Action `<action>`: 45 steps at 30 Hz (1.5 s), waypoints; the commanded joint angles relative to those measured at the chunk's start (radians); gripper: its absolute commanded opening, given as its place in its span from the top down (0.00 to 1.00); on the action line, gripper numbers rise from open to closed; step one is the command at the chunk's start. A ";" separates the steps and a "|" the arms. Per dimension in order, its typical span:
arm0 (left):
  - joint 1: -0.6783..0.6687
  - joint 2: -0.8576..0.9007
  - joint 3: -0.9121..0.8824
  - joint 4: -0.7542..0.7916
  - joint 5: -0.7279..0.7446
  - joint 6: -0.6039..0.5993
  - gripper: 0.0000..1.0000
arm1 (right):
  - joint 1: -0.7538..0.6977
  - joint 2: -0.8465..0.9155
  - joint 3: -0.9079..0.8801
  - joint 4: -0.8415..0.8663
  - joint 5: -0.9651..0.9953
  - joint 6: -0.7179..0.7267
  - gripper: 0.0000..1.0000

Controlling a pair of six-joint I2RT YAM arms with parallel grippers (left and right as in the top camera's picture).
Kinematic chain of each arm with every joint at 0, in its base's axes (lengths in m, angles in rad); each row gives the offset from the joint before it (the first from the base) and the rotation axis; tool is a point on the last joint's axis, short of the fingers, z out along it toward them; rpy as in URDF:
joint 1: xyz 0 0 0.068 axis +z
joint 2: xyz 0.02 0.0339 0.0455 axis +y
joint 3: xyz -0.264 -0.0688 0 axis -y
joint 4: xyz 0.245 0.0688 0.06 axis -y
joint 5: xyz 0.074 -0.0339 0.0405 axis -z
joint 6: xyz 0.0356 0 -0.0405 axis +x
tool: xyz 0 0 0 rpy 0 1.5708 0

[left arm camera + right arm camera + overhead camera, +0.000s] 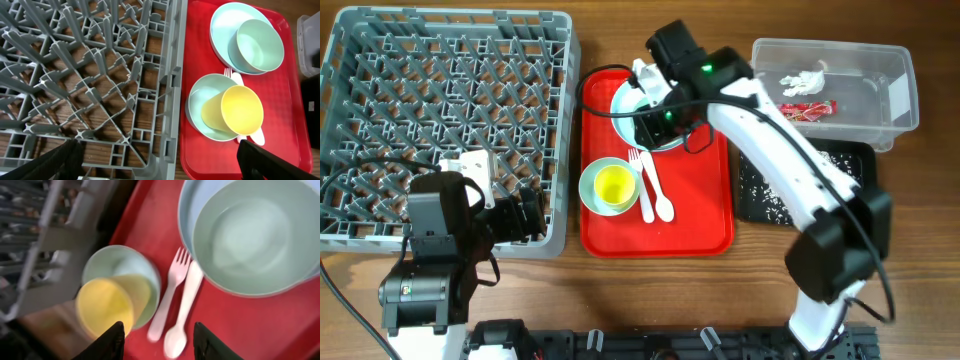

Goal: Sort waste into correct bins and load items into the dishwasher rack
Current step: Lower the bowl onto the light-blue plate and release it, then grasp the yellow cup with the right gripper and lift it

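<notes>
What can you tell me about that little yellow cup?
The yellow cup is small, round and plain, apparently smooth plastic, with no handle showing. It looks empty, mouth up. It sits inside a pale green bowl on the red tray, touching only that bowl. A white fork and spoon lie beside them.

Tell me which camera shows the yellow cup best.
The left wrist view: the yellow cup is sharp, large and unobstructed, standing upright in a pale green bowl on the red tray. The right wrist view shows the cup blurred, near the lower left. Overhead it is small, seen from straight above inside the bowl.
</notes>
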 commanded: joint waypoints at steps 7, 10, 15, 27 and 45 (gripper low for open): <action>-0.002 -0.002 0.018 0.003 0.012 -0.009 0.00 | 0.084 0.001 -0.195 0.059 -0.042 0.156 0.56; -0.002 -0.002 0.018 0.003 0.012 -0.009 0.00 | 0.098 0.001 -0.246 0.110 -0.043 0.190 0.58; -0.002 -0.002 0.018 0.002 0.012 -0.009 0.00 | 0.120 0.001 -0.317 0.200 -0.042 0.232 0.64; -0.002 -0.002 0.018 -0.001 0.012 -0.009 0.00 | 0.127 0.001 -0.381 0.295 -0.023 0.331 0.91; -0.002 -0.002 0.018 0.039 0.132 -0.009 0.00 | -0.024 -0.266 -0.304 0.240 -0.025 0.325 0.96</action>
